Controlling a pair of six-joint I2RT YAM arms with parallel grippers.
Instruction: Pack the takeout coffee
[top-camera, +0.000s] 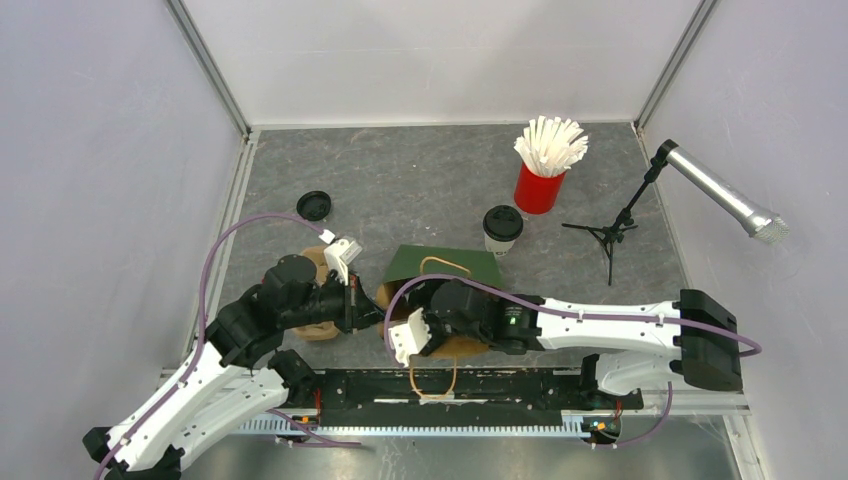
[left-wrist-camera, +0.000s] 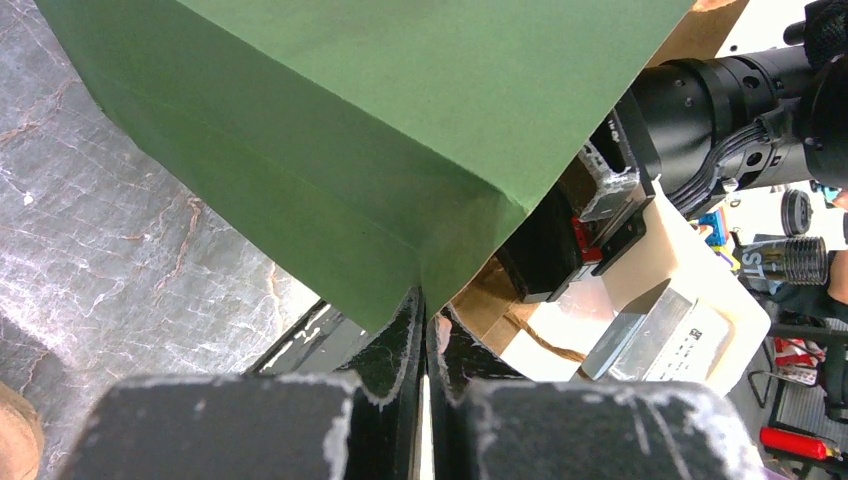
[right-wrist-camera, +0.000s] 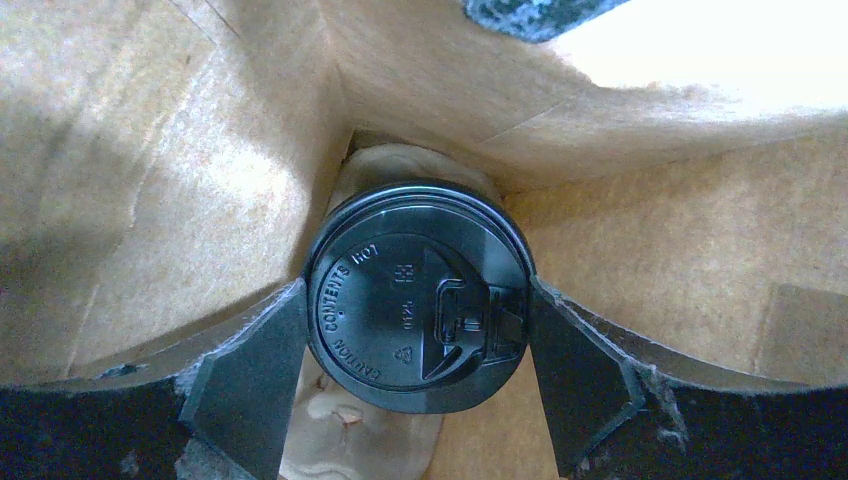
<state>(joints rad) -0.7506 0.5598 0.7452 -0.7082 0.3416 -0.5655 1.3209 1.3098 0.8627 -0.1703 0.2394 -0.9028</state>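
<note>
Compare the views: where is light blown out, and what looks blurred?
Right wrist: white glare top right at the mouth of the green bag; cup lid sharp, lettering legible. Left wrist: left claw near lens soft, bag evenly lit. Top external: even, sharp.

Two lidded cups, one green bag

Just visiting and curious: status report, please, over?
Left gripper shut on green bag edge. Right gripper inside bag, gripping lidded cup. Second cup stands on table. Nothing blocking seen.

Green bag (kraft-brown inside); black lid; red straw cup; tabletop grey, seemingly marbled.
</note>
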